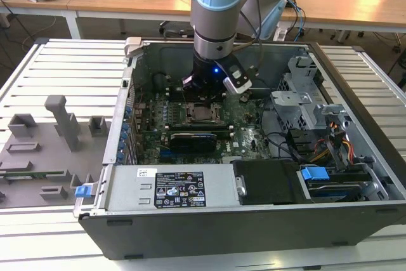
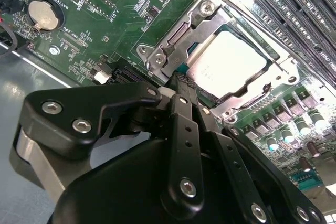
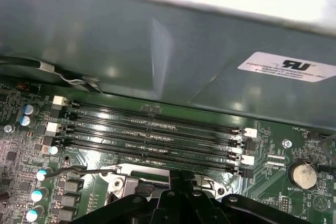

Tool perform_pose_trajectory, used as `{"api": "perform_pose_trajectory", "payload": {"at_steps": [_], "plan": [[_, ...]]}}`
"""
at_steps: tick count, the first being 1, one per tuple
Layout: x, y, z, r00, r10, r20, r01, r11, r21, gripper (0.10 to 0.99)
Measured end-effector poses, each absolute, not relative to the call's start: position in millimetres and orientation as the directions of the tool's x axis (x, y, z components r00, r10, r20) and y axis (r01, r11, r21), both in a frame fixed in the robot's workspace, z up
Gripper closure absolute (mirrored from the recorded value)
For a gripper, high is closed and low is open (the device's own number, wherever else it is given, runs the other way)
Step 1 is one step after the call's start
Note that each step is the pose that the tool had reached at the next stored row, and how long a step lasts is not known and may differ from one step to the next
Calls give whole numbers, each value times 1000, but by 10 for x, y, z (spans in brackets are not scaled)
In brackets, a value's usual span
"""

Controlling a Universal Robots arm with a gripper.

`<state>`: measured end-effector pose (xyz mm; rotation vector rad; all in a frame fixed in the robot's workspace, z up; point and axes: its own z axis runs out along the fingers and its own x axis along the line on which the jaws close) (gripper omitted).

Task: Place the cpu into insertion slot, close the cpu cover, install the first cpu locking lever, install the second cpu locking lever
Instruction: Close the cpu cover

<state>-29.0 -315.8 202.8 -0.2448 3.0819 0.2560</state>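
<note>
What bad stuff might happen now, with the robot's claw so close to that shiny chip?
1. The gripper sits right at the edge of the cpu cover, which lies over the cpu. A sideways slip might scratch the chip's shiny top or bend the thin cover.
2. Small capacitors stand beside the cover, and the memory slots run close by. A clumsy move might knock them.

Wooden desks point(image 1: 368, 7) behind; pale slatted worktable point(image 1: 70, 68) in front; even light
</note>
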Motion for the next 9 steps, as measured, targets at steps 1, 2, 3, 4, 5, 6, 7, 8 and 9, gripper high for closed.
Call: {"api": "perform_pose_trajectory", "payload": {"at_steps": [1, 2, 3, 4, 5, 6, 7, 8, 9], "plan": [[-289, -3158, 2029, -987, -153, -52, -160, 974, 161, 980], [-288, -3159, 2033, -987, -153, -52, -160, 974, 161, 980], [-288, -3159, 2040, -987, -153, -52, -160, 974, 161, 980], [-287, -3158, 2046, -987, -153, -52, -160, 974, 161, 980], [-287, -3158, 2054, -987, -153, -52, -160, 974, 161, 980], [-287, -3158, 2066, -987, -153, -52, -160, 974, 161, 980], [-287, -3158, 2075, -987, -153, -52, -160, 974, 161, 980], [-287, -3158, 2085, -987, -153, -52, -160, 974, 161, 980], [-287, -3158, 2099, -987, -153, -52, -160, 974, 161, 980]]}}
